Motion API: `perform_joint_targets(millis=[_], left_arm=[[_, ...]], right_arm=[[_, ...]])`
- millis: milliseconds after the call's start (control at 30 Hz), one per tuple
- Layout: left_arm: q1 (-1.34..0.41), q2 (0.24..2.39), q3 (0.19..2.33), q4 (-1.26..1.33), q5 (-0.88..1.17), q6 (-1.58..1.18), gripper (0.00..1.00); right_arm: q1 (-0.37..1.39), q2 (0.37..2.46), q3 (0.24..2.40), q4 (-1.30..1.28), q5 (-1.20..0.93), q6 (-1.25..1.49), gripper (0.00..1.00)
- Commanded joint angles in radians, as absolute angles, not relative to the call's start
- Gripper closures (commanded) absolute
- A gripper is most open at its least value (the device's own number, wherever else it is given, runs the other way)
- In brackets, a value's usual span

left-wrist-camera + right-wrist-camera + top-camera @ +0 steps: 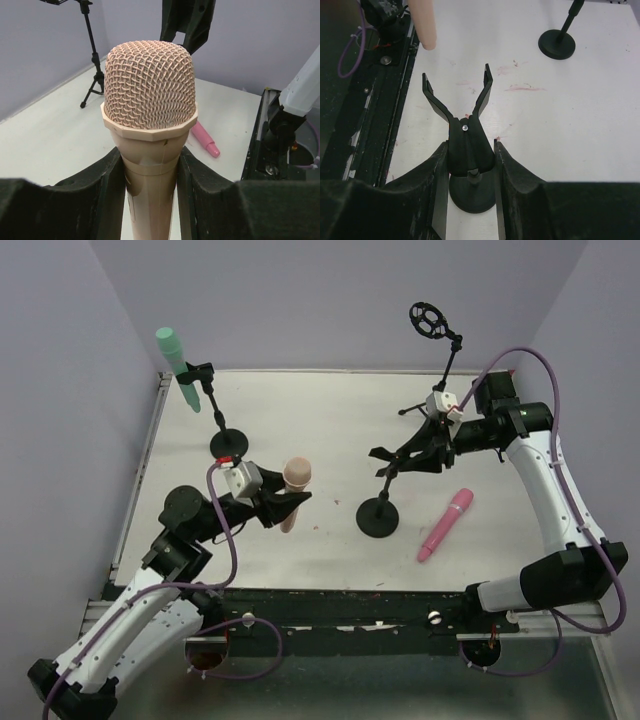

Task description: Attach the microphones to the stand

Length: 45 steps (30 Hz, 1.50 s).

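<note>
Left gripper (150,167) is clamped on the peach microphone (148,90). The pads squeeze the handle just under the head, and the mic stands upright over the near-left part of the table (330,410). The head is a rounded peach mesh dome on a faceted collar, with smooth plastic tapering down below it.

Right gripper (470,152) is closed round the black clip (468,131) on top of the middle stand (381,517). Both fingers touch its sides, and the clip's two prongs splay out in a V.

Pink microphone (446,524) is lying flat on the table, just right of that stand's round base. Mint green microphone (175,362) sits in the clip of the far-left stand (228,445), head up and leaning a bit. Back right there's a tripod stand (431,320) with a ring mount on top.
</note>
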State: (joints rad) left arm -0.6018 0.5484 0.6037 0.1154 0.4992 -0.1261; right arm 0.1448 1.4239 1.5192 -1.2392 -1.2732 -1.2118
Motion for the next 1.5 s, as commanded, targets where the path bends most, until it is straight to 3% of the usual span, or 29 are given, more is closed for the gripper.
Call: perform_joint_targets(millis=[0,467,1467], left_arm=[[-0.632,0.711,0.748,0.255,0.551,-0.247,1.00],[-0.822,1.141,1.107,0.337,0.397,-0.213,1.00],[-0.887,1.379,1.094,0.592,0.298,-0.236,1.00]], right_arm=[[0.152,1.371,1.456,-1.138,-1.281,-1.091,0.78],[0.152,1.353,1.445,-1.118,-1.285,-1.065,0.87],[0.152,1.358,1.450,-1.109,-1.295,-1.034,0.87]])
